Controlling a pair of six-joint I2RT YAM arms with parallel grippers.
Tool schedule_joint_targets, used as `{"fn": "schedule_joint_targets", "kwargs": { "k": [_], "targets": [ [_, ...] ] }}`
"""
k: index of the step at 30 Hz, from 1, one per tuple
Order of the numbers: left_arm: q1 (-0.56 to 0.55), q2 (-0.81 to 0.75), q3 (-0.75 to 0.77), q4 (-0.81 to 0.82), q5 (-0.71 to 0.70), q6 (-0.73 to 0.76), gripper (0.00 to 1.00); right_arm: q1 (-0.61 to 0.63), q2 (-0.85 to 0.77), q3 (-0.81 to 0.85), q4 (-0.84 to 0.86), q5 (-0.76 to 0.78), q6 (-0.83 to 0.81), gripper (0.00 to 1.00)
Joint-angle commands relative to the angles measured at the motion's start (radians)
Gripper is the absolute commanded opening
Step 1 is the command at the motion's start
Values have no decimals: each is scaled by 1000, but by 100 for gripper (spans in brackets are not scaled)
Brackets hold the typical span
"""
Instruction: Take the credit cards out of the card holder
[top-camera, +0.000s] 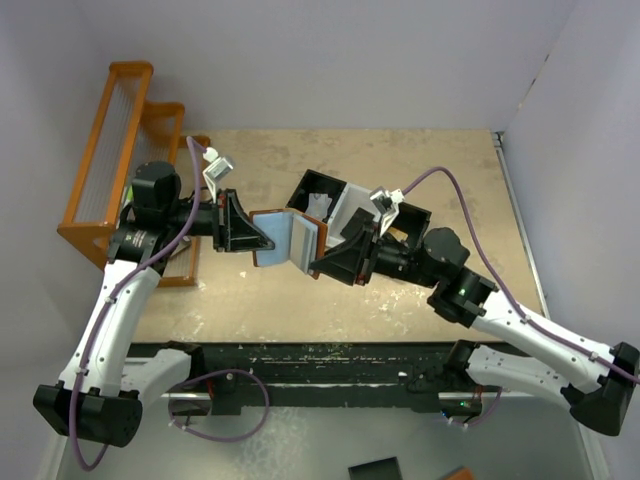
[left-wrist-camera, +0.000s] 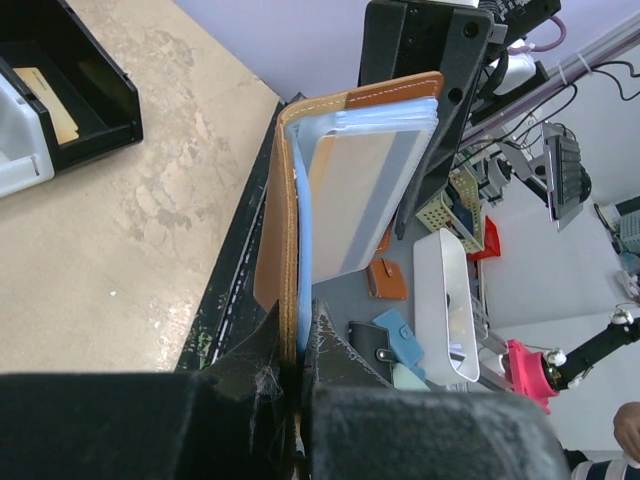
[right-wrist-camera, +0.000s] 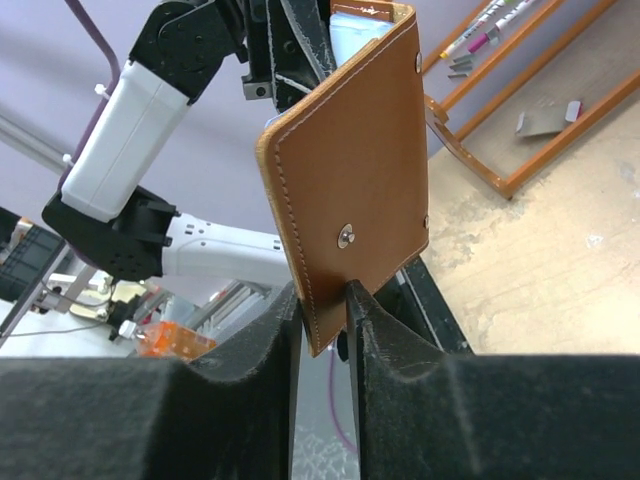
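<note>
The card holder (top-camera: 285, 240), a brown leather wallet with pale blue lining, hangs open in the air between both arms. My left gripper (top-camera: 266, 241) is shut on its left flap. In the left wrist view the fingers (left-wrist-camera: 298, 340) pinch leather and blue lining together, and the far flap (left-wrist-camera: 360, 190) shows clear pockets with a pale insert. My right gripper (right-wrist-camera: 325, 310) has the corner of the snap-stud flap (right-wrist-camera: 350, 170) between its fingers, the fingertips still closing on the leather. No credit card shows clearly inside the pockets. A tan card (left-wrist-camera: 50, 105) lies in the tray.
A black-and-white compartment tray (top-camera: 335, 190) sits just behind the wallet, with a white paper scrap (top-camera: 318, 205) in it. An orange wire rack (top-camera: 110, 150) stands at the table's left. The table's black front edge (left-wrist-camera: 235, 280) runs below the wallet.
</note>
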Motion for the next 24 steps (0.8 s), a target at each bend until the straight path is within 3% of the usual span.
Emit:
{"fn": "schedule_joint_targets", "kwargs": {
  "k": [1,5,9,11,14,17,24],
  "targets": [
    [2,-24,36,46,42,-17,0,-1,-18,45,1,34,-22,23],
    [2,-24,36,47,42,-16,0,0,-29,48,14,42,-21,12],
    [2,-24,35,47,42,-10,0,0,-19,89,-36,90,-61,9],
    [2,-30,36,47,37,-4,0,-1,2,144,-112,149,-81,13],
    [2,-37,37,45,32,7,0,0,23,189,-217,218,-90,27],
    [2,-38,38,40,30,11,0,1,7,168,-202,230,-90,34],
    [2,-31,42,39,27,8,0,1,-20,132,-126,173,-93,36]
  ]
}}
